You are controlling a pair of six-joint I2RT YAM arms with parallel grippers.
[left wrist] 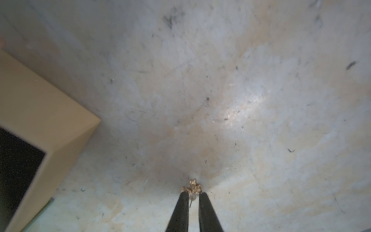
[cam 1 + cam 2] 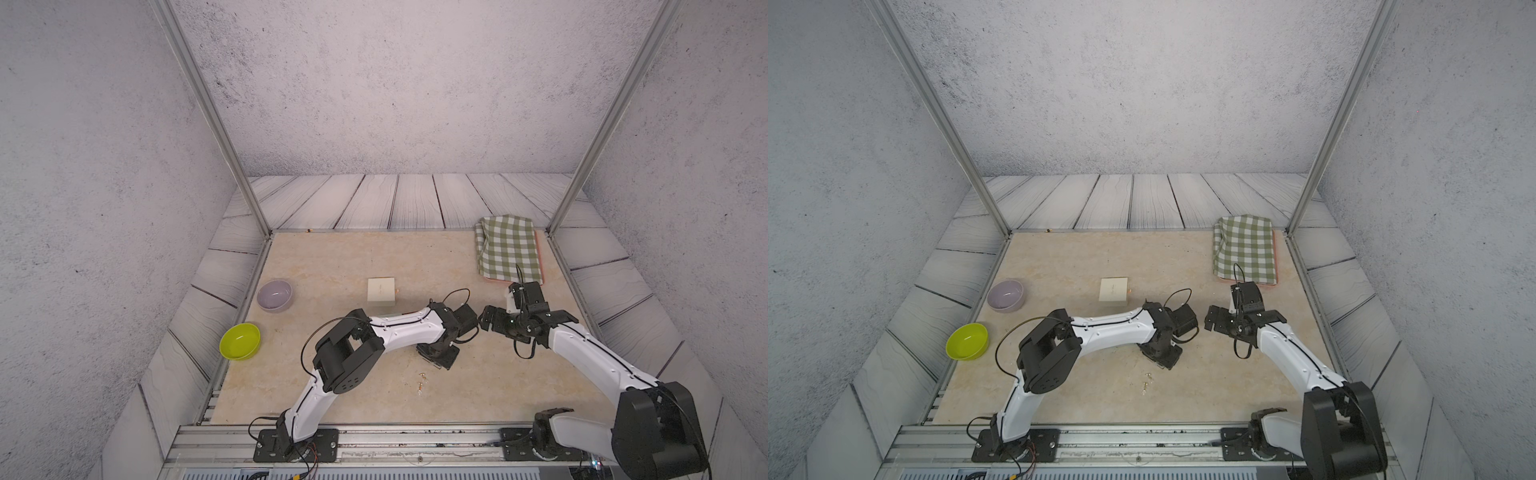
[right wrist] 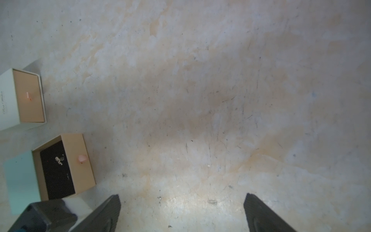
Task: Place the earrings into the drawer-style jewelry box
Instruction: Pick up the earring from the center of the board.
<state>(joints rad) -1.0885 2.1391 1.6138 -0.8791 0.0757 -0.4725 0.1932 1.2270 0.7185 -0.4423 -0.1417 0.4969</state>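
Grey speckled walls (image 2: 395,83), pale plank-patterned floor (image 2: 415,203), beige marbled tabletop (image 2: 332,257), aluminium frame posts (image 2: 208,112)

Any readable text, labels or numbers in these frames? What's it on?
cream-white box, top face, right wrist view: one line of script lettering, too blurred to read.
Same box in both top views: only a faint mark, too small to read.
No other words, numbers or signs can be made out in any view.

A robot lab test cell: grey printed backdrop panels (image 2: 395,83), bare aluminium frame posts (image 2: 215,124), white-and-black robot arms (image 2: 407,326) bolted to a metal rail (image 2: 415,436) beside a beige marble-print surface (image 2: 353,257).
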